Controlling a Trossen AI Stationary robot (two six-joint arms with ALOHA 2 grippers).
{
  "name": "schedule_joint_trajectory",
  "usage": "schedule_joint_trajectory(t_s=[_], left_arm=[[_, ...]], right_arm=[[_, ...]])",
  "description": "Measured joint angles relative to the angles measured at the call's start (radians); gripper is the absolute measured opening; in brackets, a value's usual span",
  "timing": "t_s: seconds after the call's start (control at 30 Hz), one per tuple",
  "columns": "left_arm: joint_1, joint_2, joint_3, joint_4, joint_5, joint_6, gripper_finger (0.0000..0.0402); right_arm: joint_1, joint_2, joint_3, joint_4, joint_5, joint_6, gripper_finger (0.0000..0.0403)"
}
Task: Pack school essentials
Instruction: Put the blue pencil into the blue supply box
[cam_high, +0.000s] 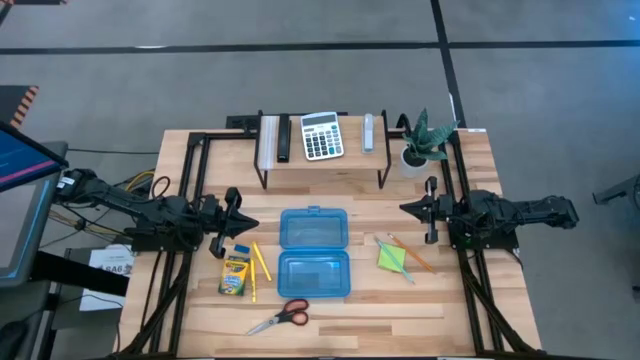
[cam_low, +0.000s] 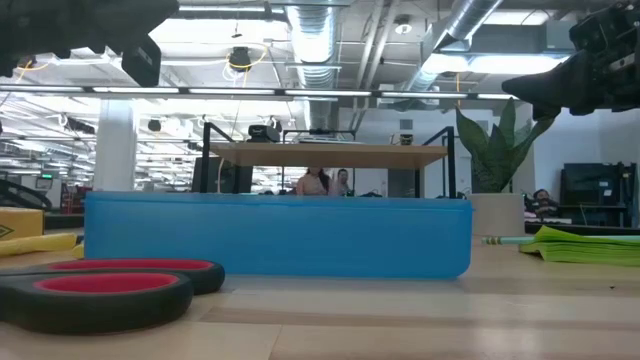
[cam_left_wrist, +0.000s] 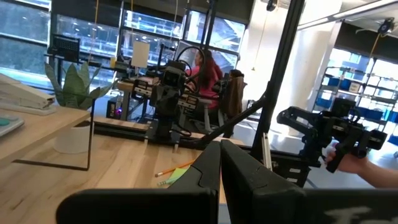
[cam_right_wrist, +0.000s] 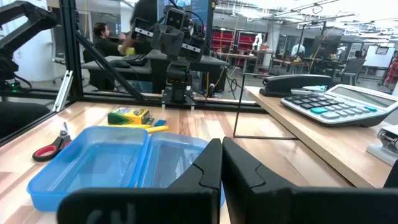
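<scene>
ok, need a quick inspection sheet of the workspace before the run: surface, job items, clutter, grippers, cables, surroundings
Surface: wooden table, black frame rails.
Job's things: open blue case at centre, empty; crayon box, blue eraser, yellow pencils to its left; scissors in front; green sticky-note pad and pencil to its right.
Clutter: calculator and stapler on the shelf; potted plant.
Grippers: left gripper shut, empty; right gripper shut, empty; both above the table.
Cables: bundle behind the left arm.
Surroundings: people at desks beyond; monitor on the left.
</scene>
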Motion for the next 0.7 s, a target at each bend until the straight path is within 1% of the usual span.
schedule_joint_trajectory(t_s=[0.17,0.37,0.57,0.7], left_arm=[[0.000,0.000,0.000,0.000,0.000,0.003,0.0000],[0.000,0.000,0.000,0.001,0.000,0.004,0.0000],[0.000,0.000,0.000,0.023,0.000,0.004,0.0000],[0.000,0.000,0.000,0.022,0.000,0.004,0.0000]], right_arm=[[0.000,0.000,-0.002,0.025,0.001,-0.003,0.0029],[0.005,0.000,-0.002,0.112,0.001,0.003,0.0027],[0.010,0.000,-0.002,0.175,0.001,0.101,0.0028],[0.002,0.000,-0.001,0.220,0.001,0.091,0.0027]])
